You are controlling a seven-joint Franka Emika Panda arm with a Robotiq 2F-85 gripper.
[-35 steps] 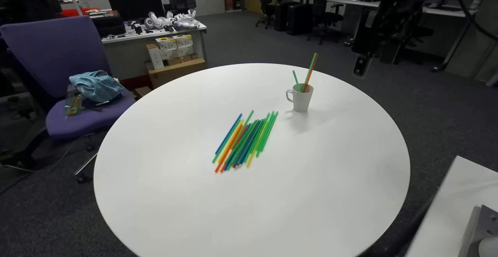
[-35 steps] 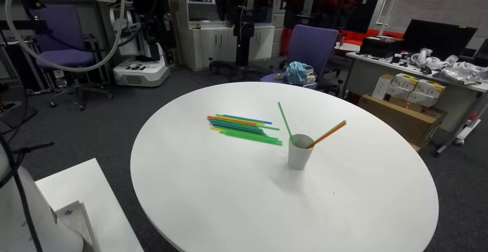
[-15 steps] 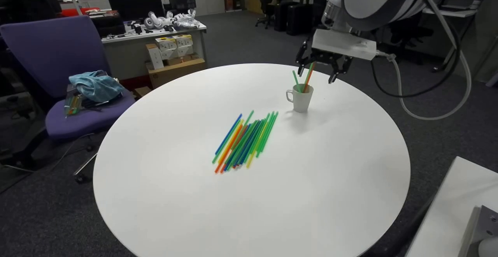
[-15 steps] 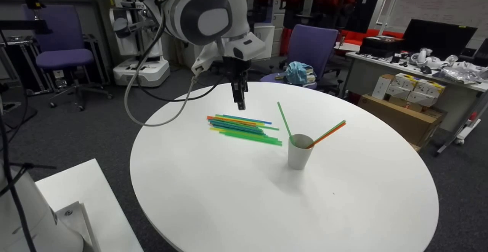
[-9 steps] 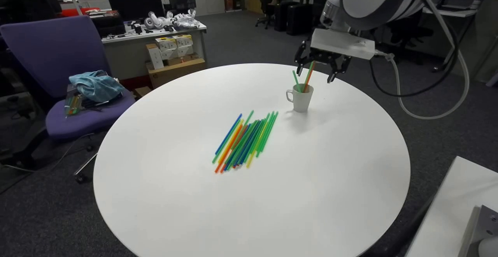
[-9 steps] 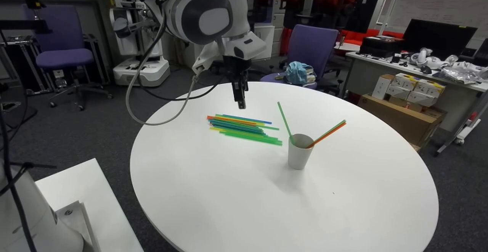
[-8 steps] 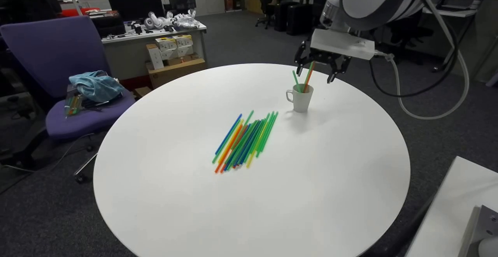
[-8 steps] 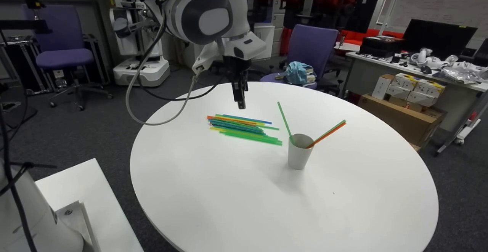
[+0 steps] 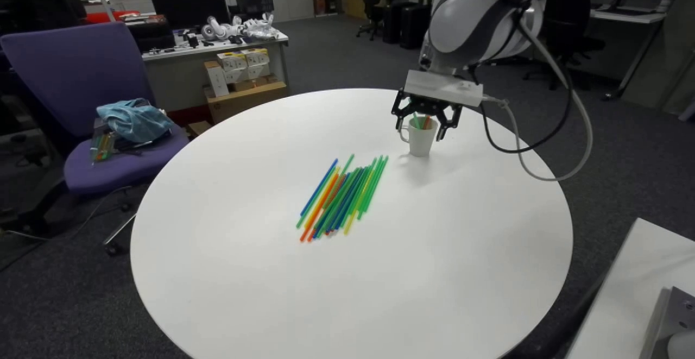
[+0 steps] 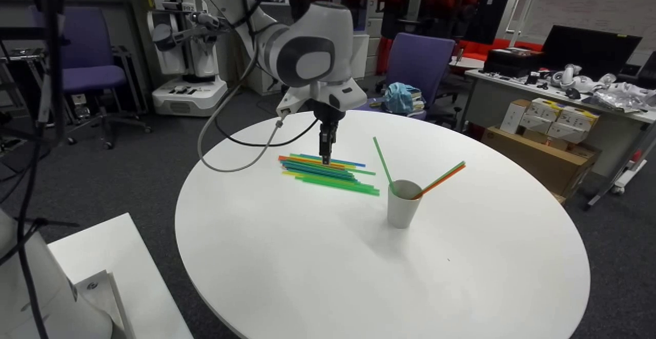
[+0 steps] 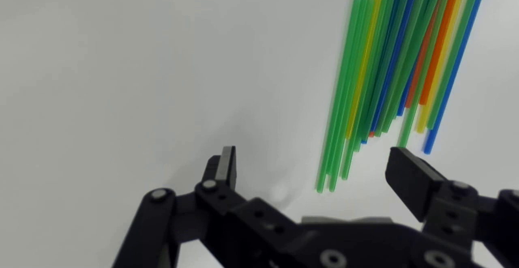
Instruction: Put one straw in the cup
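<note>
Several green straws lie side by side in a mixed pile on the table; they also show in an exterior view and in the wrist view. The white cup stands upright; it also shows in an exterior view but not in the wrist view. Two green straws and an orange straw lean in it. My gripper is open and empty above the table, and shows in an exterior view. In the wrist view, near ends of green straws appear between the open fingers, lower down.
The pile also holds blue straws, orange straws and yellow straws, close against the green ones. The round white table carries pile and cup. A white side table stands by the robot base.
The arm has come into view over the table with the gripper open. Since half a second ago the gripper has moved lower and closer to the pile. Cup and straws have not moved.
</note>
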